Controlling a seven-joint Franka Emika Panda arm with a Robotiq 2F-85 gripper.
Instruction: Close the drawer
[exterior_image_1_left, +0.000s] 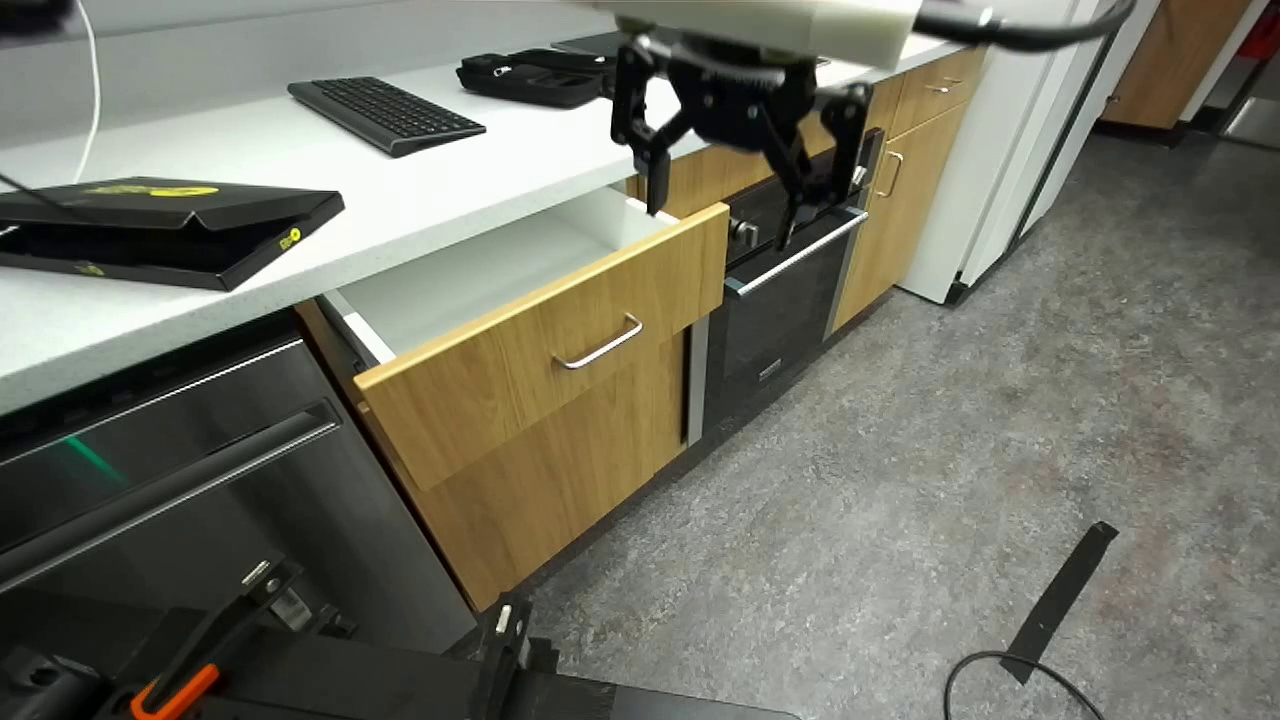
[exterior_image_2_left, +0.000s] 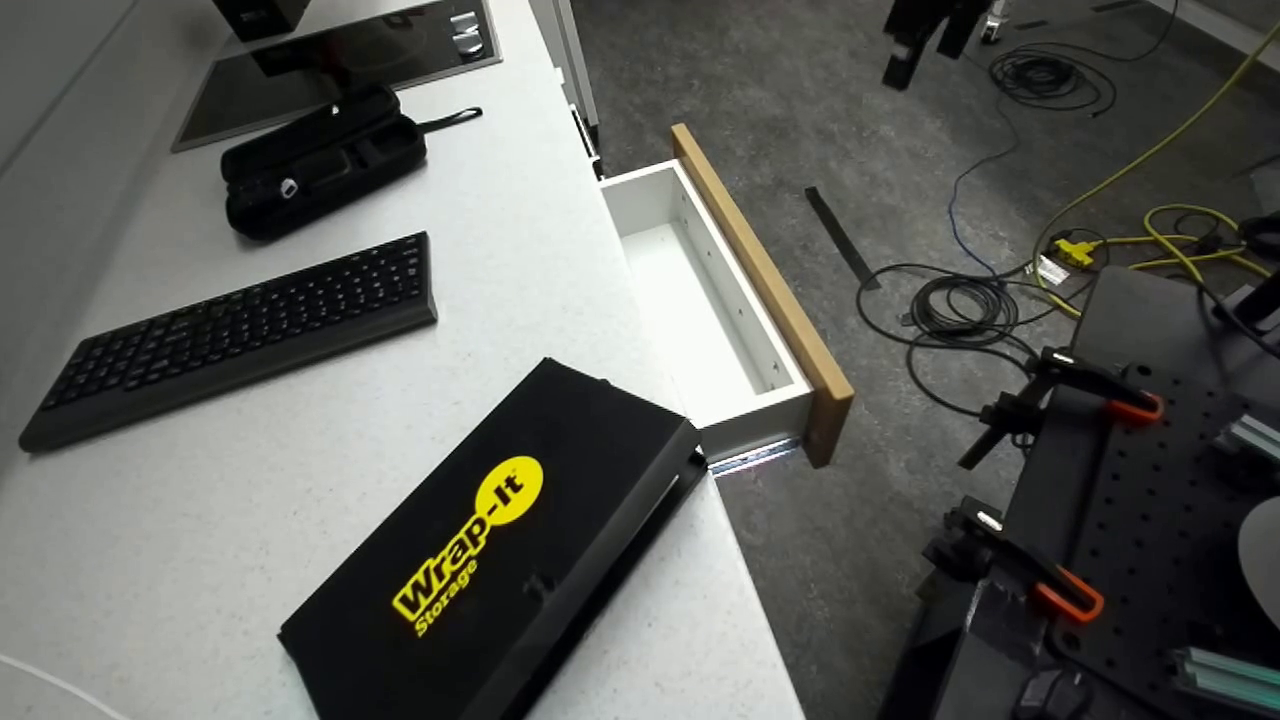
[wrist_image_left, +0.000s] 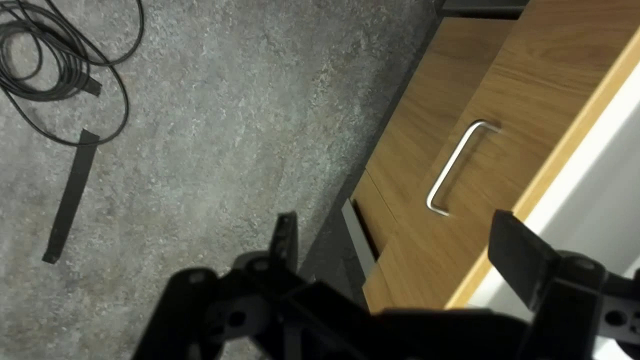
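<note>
Under the white countertop (exterior_image_1_left: 480, 185), at nine o'clock from the centre of an exterior view, the wide oak-front drawer (exterior_image_1_left: 500, 395) stands open, its white inner box (exterior_image_1_left: 490, 265) showing and a slim silver bar handle (exterior_image_1_left: 603, 347) across its face. From the drawer, a black oven (exterior_image_1_left: 790, 310) lies at two o'clock and a dark steel-fronted appliance (exterior_image_1_left: 230, 500) at eight. The black Robotiq gripper (exterior_image_1_left: 722, 222) hangs at one o'clock from that view's centre, apart from the drawer, its fingers (exterior_image_1_left: 655, 178) spread wide. In the wrist view, the fingers stand at seven and four o'clock with a broad gap between them; the bar handle sits at three, a strip of dark tape (wrist_image_left: 72, 197) at nine and a coiled black cable (wrist_image_left: 42, 93) at ten, both on the grey floor (wrist_image_left: 210, 125). On the countertop in an exterior view, reckoned from the view's centre, a black keyboard (exterior_image_2_left: 240, 325) lies at nine o'clock, an open black case (exterior_image_2_left: 330, 175) at ten and a flat Wrap-It Storage box (exterior_image_2_left: 520, 560) at seven.
</note>
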